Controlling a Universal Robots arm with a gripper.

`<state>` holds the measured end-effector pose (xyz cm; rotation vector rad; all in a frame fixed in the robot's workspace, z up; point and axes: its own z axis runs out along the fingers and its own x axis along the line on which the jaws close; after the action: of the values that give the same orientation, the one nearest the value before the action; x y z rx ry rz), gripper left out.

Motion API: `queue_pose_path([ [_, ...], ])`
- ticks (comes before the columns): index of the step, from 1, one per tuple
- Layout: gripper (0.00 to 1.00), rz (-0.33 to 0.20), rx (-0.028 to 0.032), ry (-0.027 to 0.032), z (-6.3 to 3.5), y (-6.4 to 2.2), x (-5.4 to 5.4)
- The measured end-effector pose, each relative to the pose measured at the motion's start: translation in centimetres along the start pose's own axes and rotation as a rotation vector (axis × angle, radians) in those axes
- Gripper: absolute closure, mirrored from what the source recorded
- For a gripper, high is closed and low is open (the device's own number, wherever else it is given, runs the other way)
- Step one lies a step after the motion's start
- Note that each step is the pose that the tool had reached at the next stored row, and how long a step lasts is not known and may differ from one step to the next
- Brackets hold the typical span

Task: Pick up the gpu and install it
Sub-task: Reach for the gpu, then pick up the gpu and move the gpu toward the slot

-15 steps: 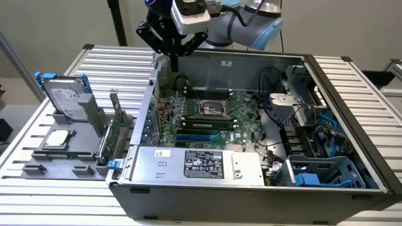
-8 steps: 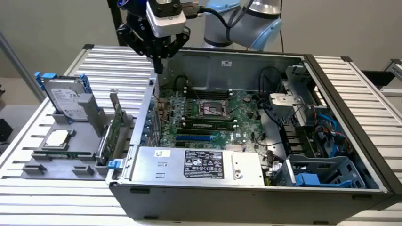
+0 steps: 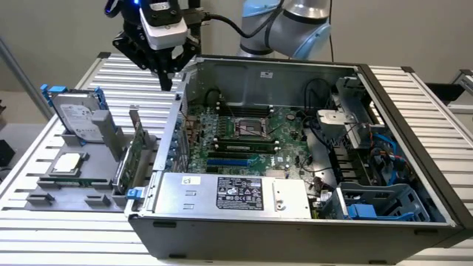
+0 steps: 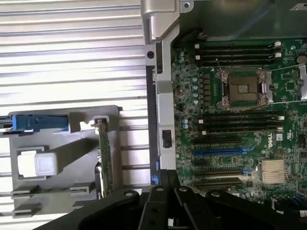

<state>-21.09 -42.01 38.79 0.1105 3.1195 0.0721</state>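
**Item:** gpu. A thin green card standing on edge in a slot of the grey holder. In the exterior view it sits at 9 o'clock of the open computer case. It has not been lifted.

**Holder neighbours:** the hard drive with blue rails is at 11 o'clock of the card. The CPU chip is at 9 o'clock.

**Tool:** gripper. It hangs at 1 o'clock of the card and well apart from it, over the case's rear corner. Its fingers are drawn together and carry nothing.

**Handling note (judgement):** the pick-up is the step in hand. The jaws would need to part enough to straddle the thin board and align with its long edge. They should close on the upper rim clear of the components. The card should then draw straight up out of its slot without tilting.

**Markings:** on the motherboard, a white mark beside the finned heat sink appears to read DELL. The print on the power supply label and on the drive's label is too small to read.
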Motion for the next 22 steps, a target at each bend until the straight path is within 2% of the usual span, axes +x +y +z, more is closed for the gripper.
queue_pose_path([
  [15,1.00,0.000,0.0009,0.0035,1.59,-1.76,5.9],
  [22,1.00,0.000,0.0010,0.0052,2.36,-2.88,8.2],
])
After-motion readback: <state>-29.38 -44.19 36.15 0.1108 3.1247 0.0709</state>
